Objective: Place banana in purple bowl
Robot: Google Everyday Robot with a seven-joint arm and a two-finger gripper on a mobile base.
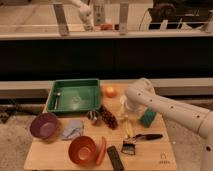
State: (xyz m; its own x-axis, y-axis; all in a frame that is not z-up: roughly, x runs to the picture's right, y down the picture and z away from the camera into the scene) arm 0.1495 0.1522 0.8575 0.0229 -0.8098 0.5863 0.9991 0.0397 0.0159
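The banana [128, 129], small and pale yellow, lies on the wooden table just right of centre. My gripper [127, 113] hangs at the end of the white arm [165, 107], which reaches in from the right. It sits directly above the banana's far end, very close to it, and its own body hides how it meets the fruit. The purple bowl [44, 125] stands upright at the table's left edge, well away from the gripper, with nothing visible inside.
A green tray [60, 95] sits at the back left, with an orange fruit [110, 91] beside it. An orange bowl [82, 149] and carrot-like stick [102, 149] are at the front. A grey cloth [73, 129], dark cone [108, 119], green sponge [148, 117], black brush [140, 137] and remote [115, 157] lie around.
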